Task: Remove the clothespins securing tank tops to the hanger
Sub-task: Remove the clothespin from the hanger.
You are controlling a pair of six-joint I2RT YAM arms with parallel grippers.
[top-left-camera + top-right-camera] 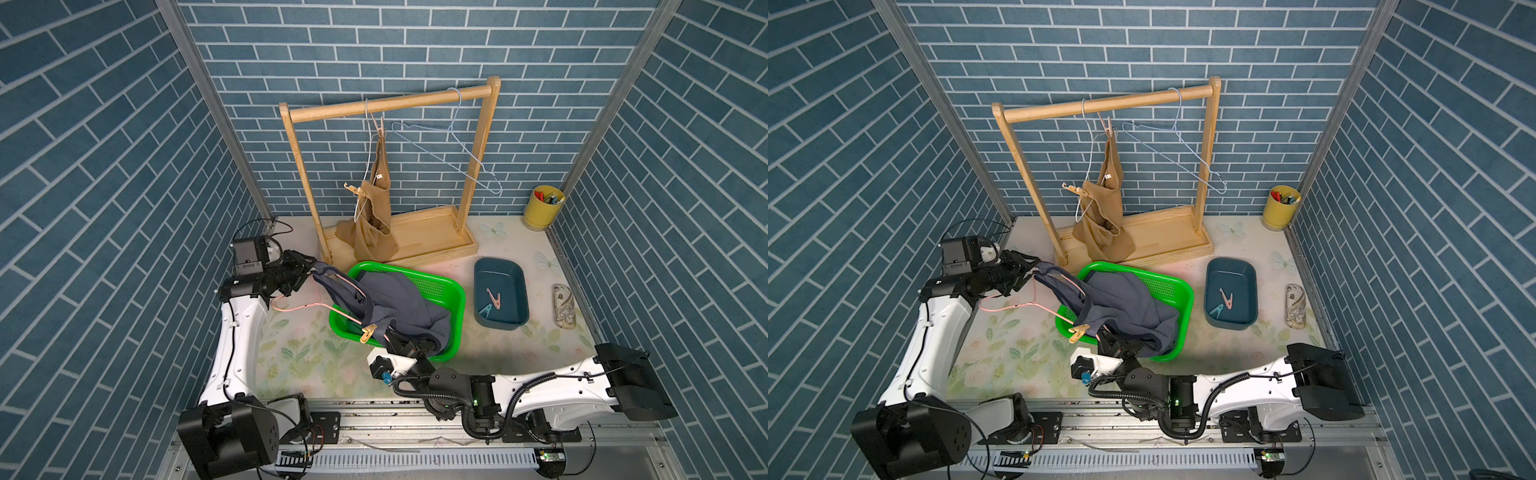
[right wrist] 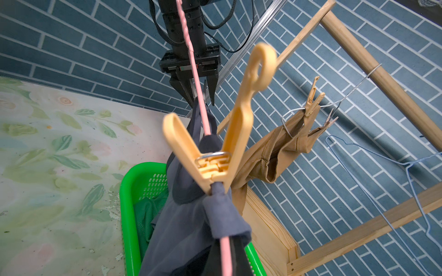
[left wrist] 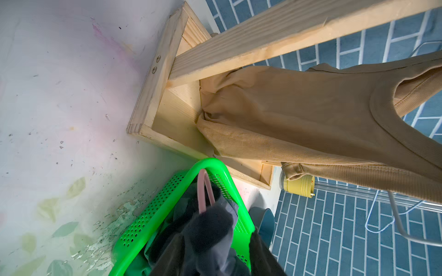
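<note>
Low in a top view the right gripper (image 1: 398, 341) is clamped on the thin pink wire hanger (image 1: 295, 308). Beside it a smooth tan plastic clothespin (image 1: 367, 333), A-shaped, pins the soft grey-blue tank top (image 1: 399, 299) over the green perforated basket (image 1: 457, 324). At centre left, the left gripper (image 1: 306, 269) straddles strap and wire, grip unclear. The slick wire could twist and slip when the pin is squeezed.

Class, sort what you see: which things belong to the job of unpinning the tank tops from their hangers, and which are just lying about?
Belong: tan clothespin, grey-blue tank top, pink hanger, tan tank top, blue tray holding pink clothespin and teal clothespin, green basket.
Lying about: yellow cup, patterned case, bare blue hanger.
</note>
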